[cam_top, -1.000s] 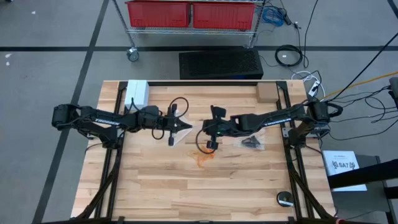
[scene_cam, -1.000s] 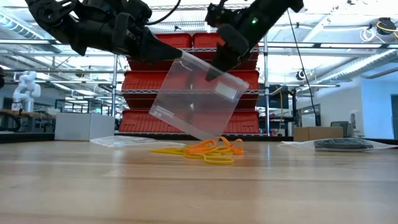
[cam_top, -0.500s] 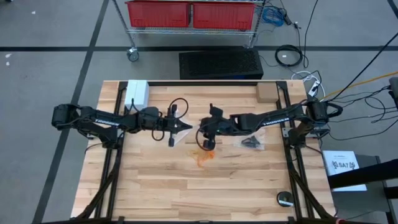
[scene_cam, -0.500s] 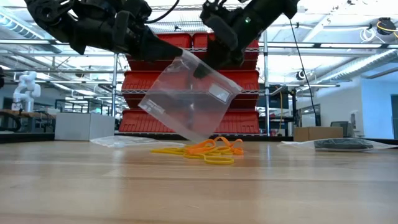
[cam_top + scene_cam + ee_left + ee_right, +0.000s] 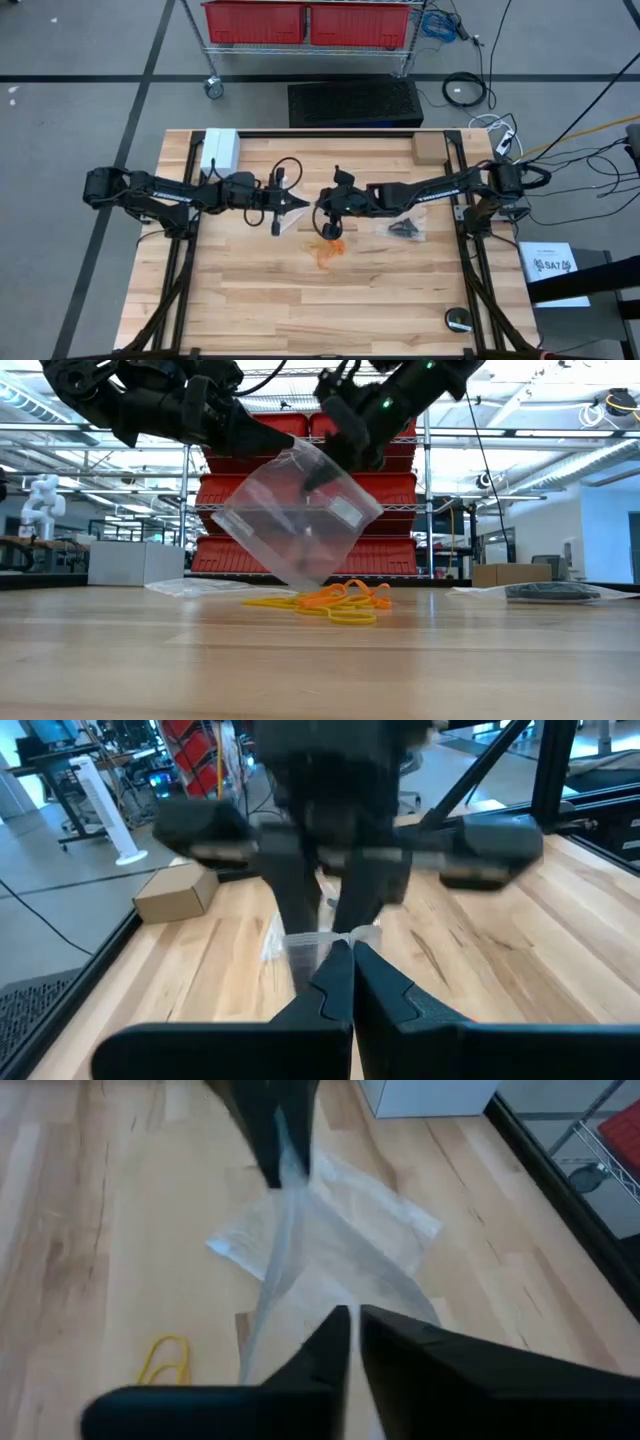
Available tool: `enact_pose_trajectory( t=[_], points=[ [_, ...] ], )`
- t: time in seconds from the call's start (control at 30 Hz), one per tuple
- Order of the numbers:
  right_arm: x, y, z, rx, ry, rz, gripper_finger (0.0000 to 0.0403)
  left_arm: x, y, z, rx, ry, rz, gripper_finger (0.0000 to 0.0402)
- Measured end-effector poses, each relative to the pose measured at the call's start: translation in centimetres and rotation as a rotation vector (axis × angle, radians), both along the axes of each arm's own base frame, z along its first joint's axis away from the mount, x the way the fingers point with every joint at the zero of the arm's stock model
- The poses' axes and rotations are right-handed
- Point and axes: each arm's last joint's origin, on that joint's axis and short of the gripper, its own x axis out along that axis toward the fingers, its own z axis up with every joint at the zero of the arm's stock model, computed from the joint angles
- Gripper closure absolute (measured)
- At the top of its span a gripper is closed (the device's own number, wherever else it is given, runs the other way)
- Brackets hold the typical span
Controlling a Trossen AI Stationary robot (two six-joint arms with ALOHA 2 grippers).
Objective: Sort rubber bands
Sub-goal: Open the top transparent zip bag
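Note:
A clear plastic bag (image 5: 295,520) hangs in the air from my left gripper, over a small pile of orange and yellowish rubber bands (image 5: 335,600) lying on the table (image 5: 328,250). My left gripper (image 5: 298,203) is shut on the bag's upper edge on the left. My right gripper (image 5: 323,208) reaches into the bag's mouth from the right, close beside it. One yellow band (image 5: 165,1360) shows under the bag in the right wrist view. My left gripper pinches the bag's top edge (image 5: 305,942) between its two fingertips, coming about level from the table's left. The bag hangs below it, clear of the table. My right gripper has its fingertips inside the bag's open mouth, reaching from the table's right and slanting down. The bag sags tilted from the left gripper's hold, its lowest corner (image 5: 300,582) just above the bands.
A second clear bag (image 5: 330,1220) lies flat on the table beyond. A bag with black bands (image 5: 405,229) lies to the right. A white box (image 5: 219,150) and a cardboard box (image 5: 428,149) stand near the far edge. A black roll (image 5: 459,320) sits near the right front corner.
My right gripper has moved toward the table's left, closer to the left gripper. The bag's right upper corner came with it, so the bag has bulged and turned slightly, still hanging clear above the bands. The left gripper stayed put.

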Motion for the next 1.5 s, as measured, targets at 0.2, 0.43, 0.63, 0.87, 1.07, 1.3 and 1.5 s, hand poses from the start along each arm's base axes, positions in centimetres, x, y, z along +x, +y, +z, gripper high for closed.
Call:
enact_pose_trajectory(
  t=[0.2, 0.43, 0.63, 0.87, 1.07, 1.3, 1.5],
  points=[
    [1.2, 0.0, -2.1, -0.001, 0.008, 0.017, 0.0401, 0.0, 0.0, 0.0, 0.002, -0.001, 0.011, 0.0402],
    [1.5, 0.0, -2.2, -0.023, -0.013, 0.016, 0.0402, 0.0, 0.0, 0.0, 0.002, 0.003, 0.014, 0.0402],
    [1.7, -0.1, -1.0, 0.002, -0.105, -0.003, 0.0402, 0.0, -0.1, 0.0, 0.002, -0.002, 0.009, 0.0402],
    [1.8, -0.3, -1.5, -0.021, -0.076, 0.008, 0.0326, 0.0, -0.3, 0.0, 0.003, -0.001, 0.005, 0.0402],
    [1.7, 0.4, -1.7, -0.005, -0.062, 0.02, 0.022, 0.0, -0.3, 0.0, 0.003, 0.001, 0.005, 0.0402],
    [0.9, 1.3, -0.8, 0.021, -0.04, 0.026, 0.0167, 0.0, -0.3, 0.0, 0.003, 0.003, 0.005, 0.0402],
    [-0.9, 2.2, 1.9, 0.021, -0.048, 0.049, 0.0165, 0.0, -0.2, 0.0, 0.006, 0.006, 0.008, 0.0402]
  ],
)
